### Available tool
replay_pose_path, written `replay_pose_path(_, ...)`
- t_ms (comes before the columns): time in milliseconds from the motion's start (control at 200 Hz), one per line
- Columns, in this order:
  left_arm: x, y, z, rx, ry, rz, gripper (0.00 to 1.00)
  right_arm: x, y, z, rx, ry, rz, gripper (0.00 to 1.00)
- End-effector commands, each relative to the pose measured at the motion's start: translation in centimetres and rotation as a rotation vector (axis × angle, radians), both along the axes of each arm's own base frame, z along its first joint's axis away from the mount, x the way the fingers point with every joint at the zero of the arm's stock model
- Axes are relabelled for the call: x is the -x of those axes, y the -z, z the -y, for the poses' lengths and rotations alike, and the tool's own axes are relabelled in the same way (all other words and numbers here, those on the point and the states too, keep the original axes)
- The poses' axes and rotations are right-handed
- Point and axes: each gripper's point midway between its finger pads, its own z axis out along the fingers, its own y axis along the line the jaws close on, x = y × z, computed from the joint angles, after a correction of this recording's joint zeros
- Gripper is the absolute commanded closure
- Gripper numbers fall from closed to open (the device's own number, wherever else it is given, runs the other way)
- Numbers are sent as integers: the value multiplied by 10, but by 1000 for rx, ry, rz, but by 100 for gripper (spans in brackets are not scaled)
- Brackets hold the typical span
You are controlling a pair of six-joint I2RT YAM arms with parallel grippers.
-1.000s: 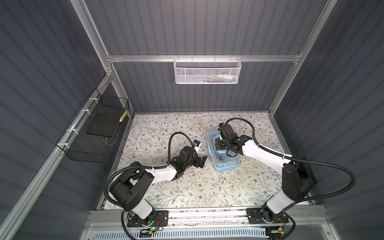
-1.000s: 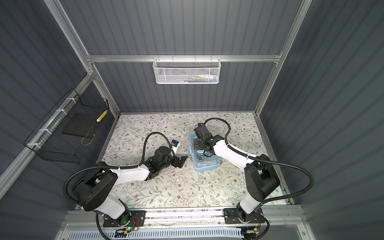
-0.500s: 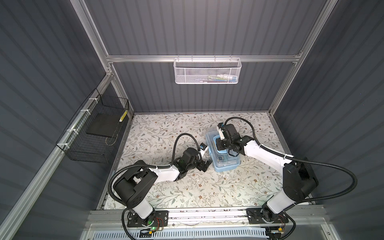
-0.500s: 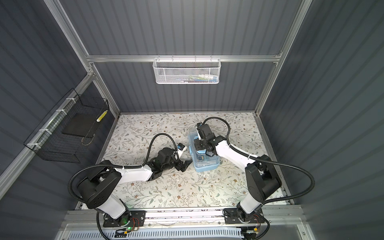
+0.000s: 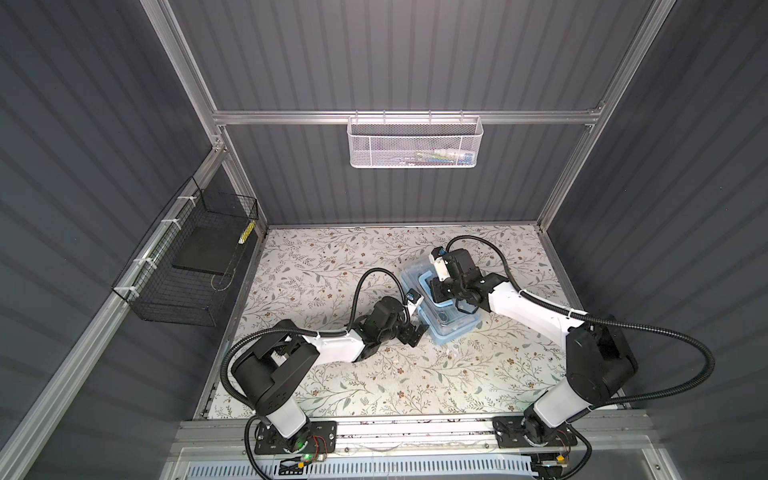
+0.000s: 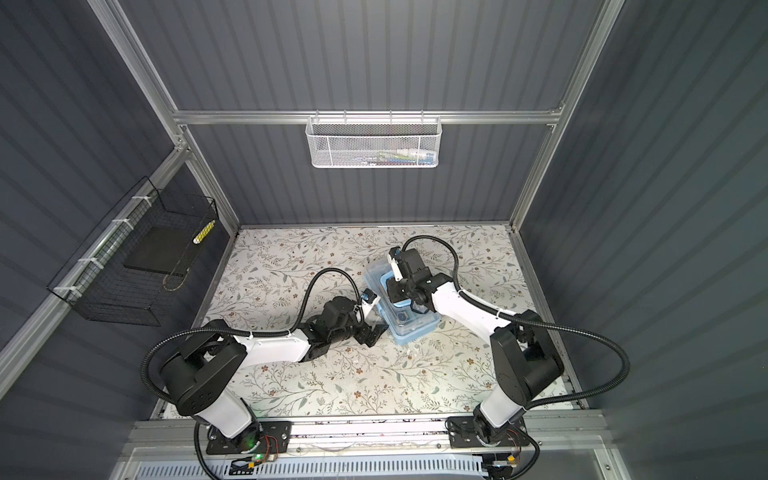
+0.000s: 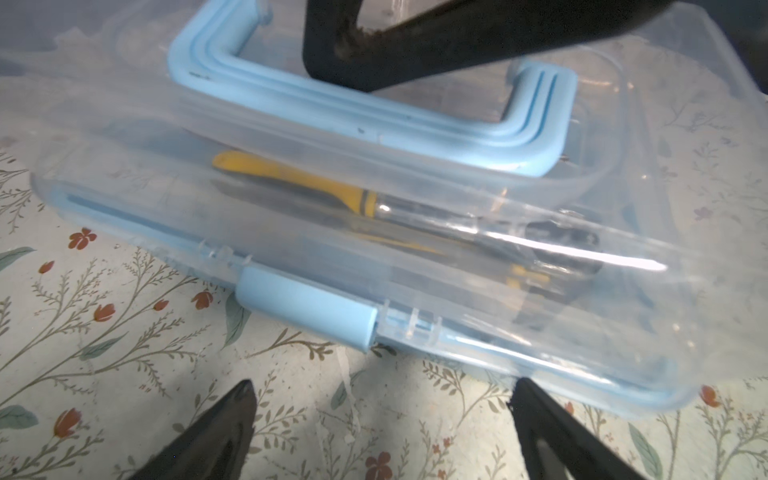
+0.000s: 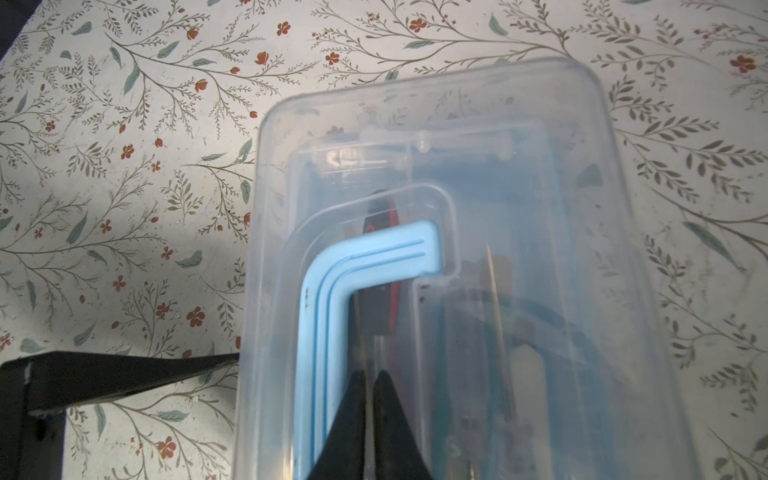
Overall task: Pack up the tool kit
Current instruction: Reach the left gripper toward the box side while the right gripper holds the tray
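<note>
The box point(image 5: 453, 328) point(image 6: 411, 328) sits on the floral table point(image 5: 316, 266), a little right of the middle. Its clear lid point(image 7: 415, 249) is on and the blue handle point(image 7: 415, 132) point(image 8: 320, 311) lies flat on top. Through the lid I can make out a yellow-handled screwdriver point(image 7: 291, 174) and a red-and-black tool point(image 8: 380, 216); the rest is blurred. A blue latch point(image 7: 307, 309) sits on the long side nearest the left claw point(image 7: 382, 388) point(image 5: 417, 332). That claw is low over the table just beside the box, its jaws spread wide and holding nothing. The right claw point(image 8: 370, 376) point(image 5: 438, 291) is over the lid inside the handle's bend, its tips almost together with nothing between them. A white basket point(image 5: 415, 145) hangs on the back wall and a black basket point(image 5: 187, 270) on the left wall, both well apart from the box.
</note>
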Motion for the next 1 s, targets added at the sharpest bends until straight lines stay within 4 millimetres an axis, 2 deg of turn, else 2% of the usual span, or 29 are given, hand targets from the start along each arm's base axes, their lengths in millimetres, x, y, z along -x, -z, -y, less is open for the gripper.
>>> replay_pose_path(0, -7, -23, 18, 58, 8, 46, 3, 62, 54, 1, 55, -115, -261, 89)
replay_pose_path(280, -7, -23, 12, 45, -29, 50, 2, 62, 52, 8, 71, -85, -251, 86)
replay_pose_path(350, -7, -23, 6, 27, -42, 59, 2, 58, 49, 9, 69, -58, -243, 79)
replay_pose_path(570, -6, -25, -12, 4, -93, 73, 0, 42, 35, 10, 51, 1, -187, 73)
replay_pose_path(660, -3, -28, -17, 19, -104, 78, 0, 38, 28, 9, 49, 9, -169, 65)
replay_pose_path(785, -1, -26, -20, 18, -109, 74, 0, 34, 19, 13, 50, 32, -135, 61)
replay_pose_path(991, 0, -30, -27, 17, -131, 85, 0, 25, 5, 8, 11, 47, -92, 44)
